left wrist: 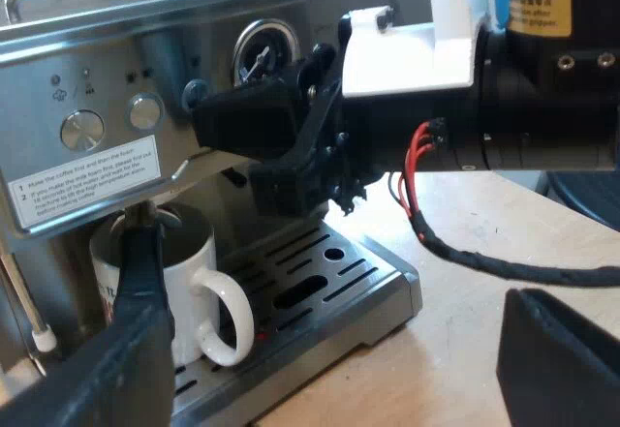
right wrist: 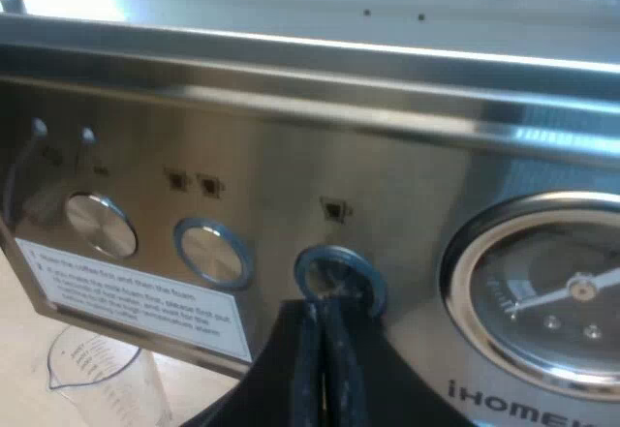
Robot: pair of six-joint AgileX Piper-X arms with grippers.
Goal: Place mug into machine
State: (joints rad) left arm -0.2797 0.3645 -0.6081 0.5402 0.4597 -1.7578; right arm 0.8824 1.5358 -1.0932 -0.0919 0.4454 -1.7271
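Mug [left wrist: 189, 264] stands on the drip tray [left wrist: 392, 284] of the espresso machine [left wrist: 97, 69], tucked under the front panel near one end of the tray and well in from the tray edge that meets the worktop [left wrist: 465, 350]. From where I stand, the placing looks as good as finished, and what remains is a clean letting-go.

The left tool [left wrist: 336, 272] has its fingers [left wrist: 136, 291] spread wide. To do this step well, I'd want it to stay that wide and draw straight back along its own line, with no sideways swing. One finger is close enough to the cup to nudge it along the slotted grid. The handle [left wrist: 232, 316] sticks out toward the open part of the tray and could be caught.

That near finger is just in front of the cup's wall, and I can't tell whether it touches. The other finger is well apart from the cup, over the worktop beyond the tray's corner. The cup is upright, and its base seems flat on the grid.

Higher up, the right tool [right wrist: 323, 306] has its fingers pressed together, the tip at a blue-ringed button [right wrist: 306, 274] beside the pressure gauge [right wrist: 552, 291]. It is clear of the cup. A measuring glass [right wrist: 97, 379] stands on the worktop below the panel's corner.
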